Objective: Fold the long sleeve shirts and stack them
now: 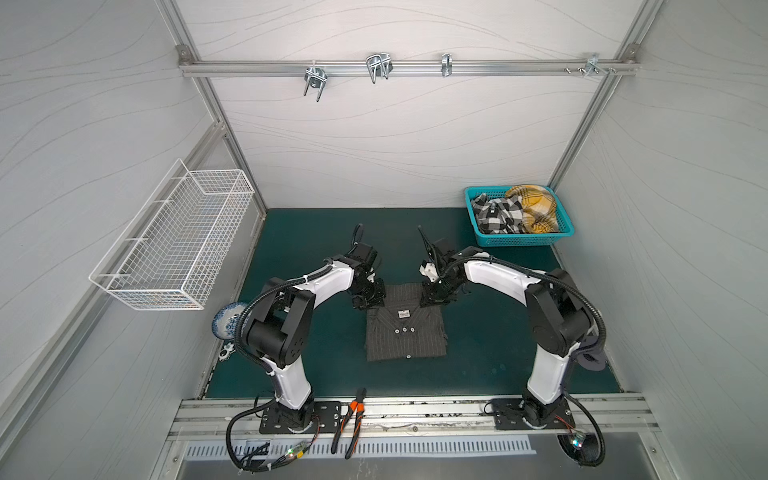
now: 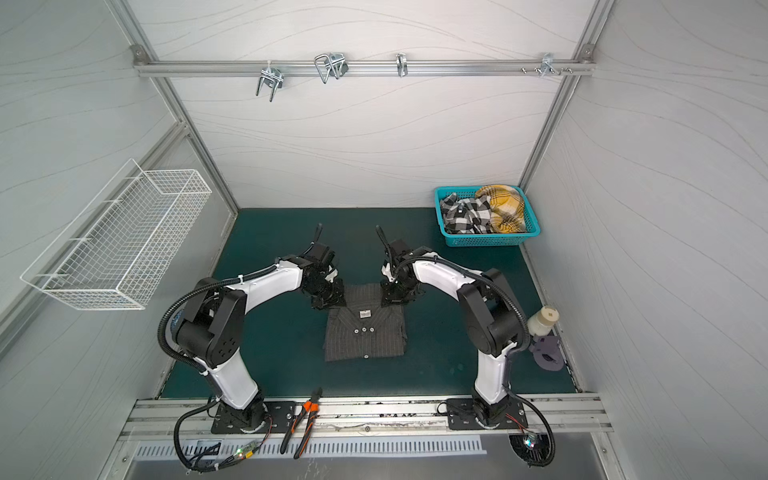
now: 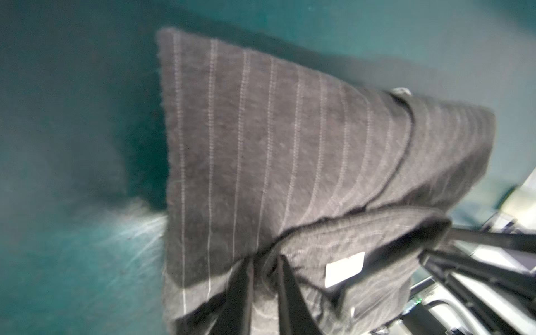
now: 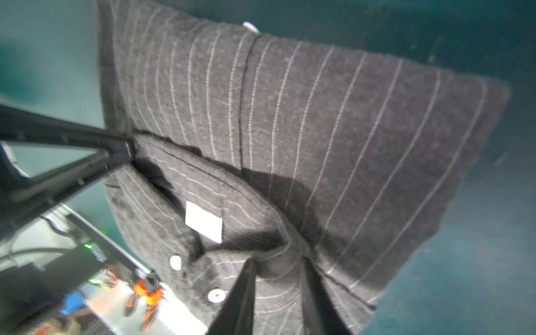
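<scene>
One dark charcoal pinstriped long sleeve shirt [image 1: 405, 332] lies folded in a rectangle mid-table on the green mat in both top views, its white neck label [image 1: 403, 314] and buttons facing up. My left gripper [image 1: 368, 301] and right gripper [image 1: 432, 297] sit at the shirt's far corners, on either side of the collar. In the left wrist view the left gripper [image 3: 265, 261] is shut on a bunch of shirt fabric beside the label [image 3: 345, 268]. The right wrist view shows the right gripper [image 4: 278, 264] closing on bunched collar fabric near a button [image 4: 216, 295].
A teal basket [image 1: 519, 240] holding plaid garments stands at the back right. A white wire basket [image 1: 174, 241] hangs on the left wall. Orange-handled pliers [image 1: 351, 419] lie on the front rail. A blue-white plate [image 1: 226, 324] sits behind the left arm, and a white bottle [image 2: 542, 322] beside the right arm.
</scene>
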